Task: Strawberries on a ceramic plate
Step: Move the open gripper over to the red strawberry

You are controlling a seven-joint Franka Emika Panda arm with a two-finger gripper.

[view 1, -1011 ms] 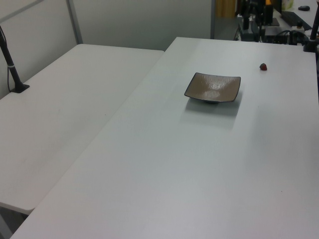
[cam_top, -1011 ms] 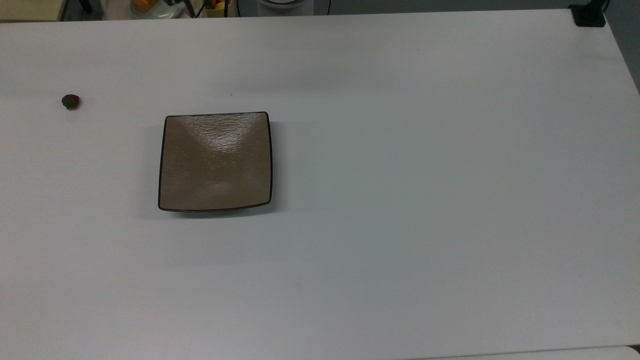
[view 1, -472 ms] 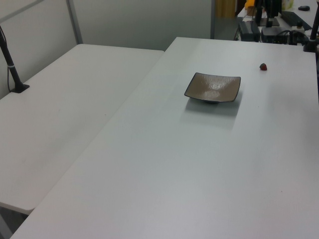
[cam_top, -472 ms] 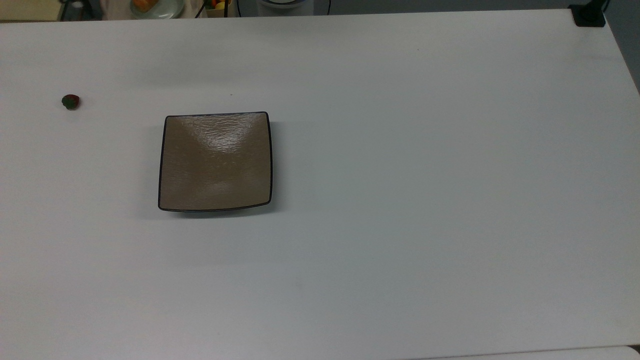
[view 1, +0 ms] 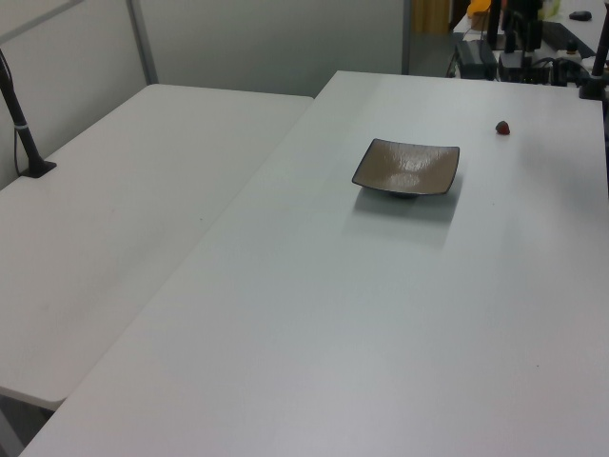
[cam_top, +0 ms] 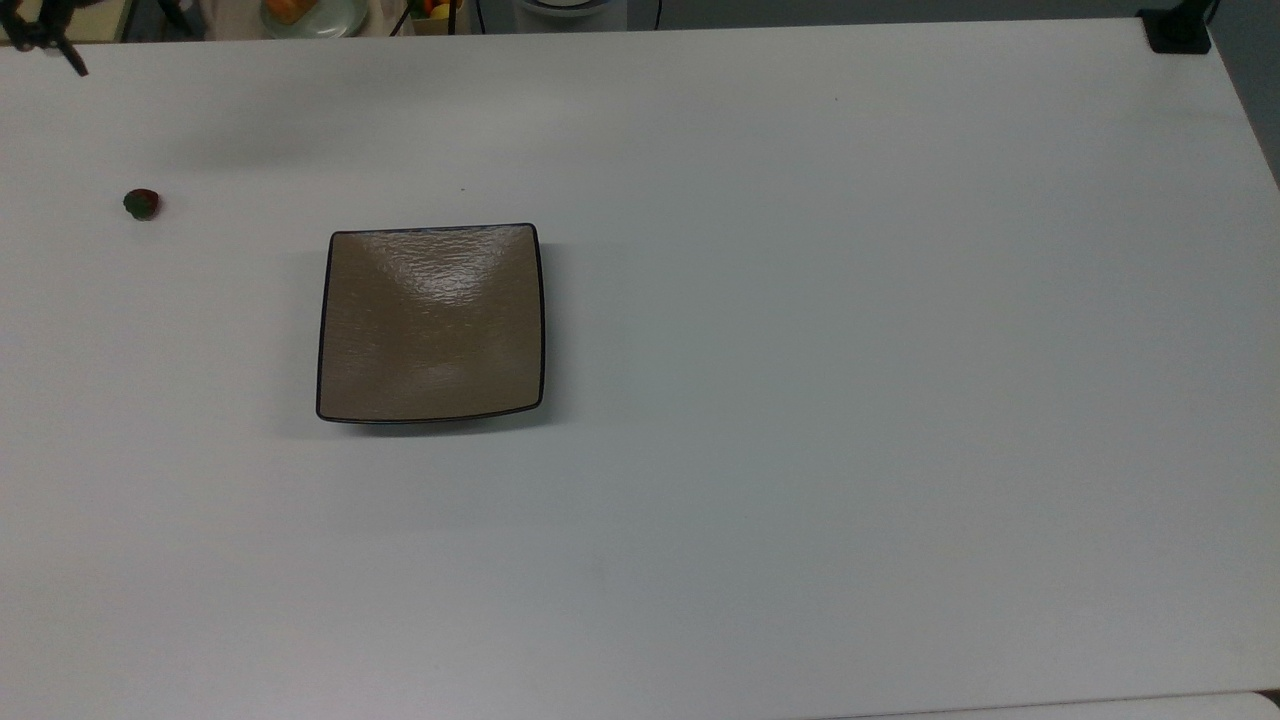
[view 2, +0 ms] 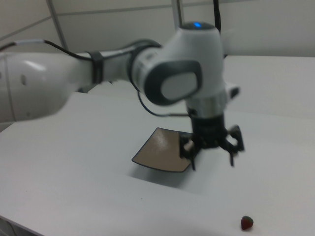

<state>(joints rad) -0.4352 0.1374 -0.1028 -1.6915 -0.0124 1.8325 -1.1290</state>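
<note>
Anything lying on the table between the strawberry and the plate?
No. In the top view, only bare white table separates the strawberry from the plate.

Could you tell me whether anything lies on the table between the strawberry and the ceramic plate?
Nothing visible does. In the top view, the strawberry sits apart from the ceramic plate, toward the top view's left, with bare white table between them.

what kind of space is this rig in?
Likely a robotics lab or test room. A robot arm hangs over a bare white table holding just a ceramic plate and a strawberry. Partition walls and cluttered benches with cables stand behind.
</note>
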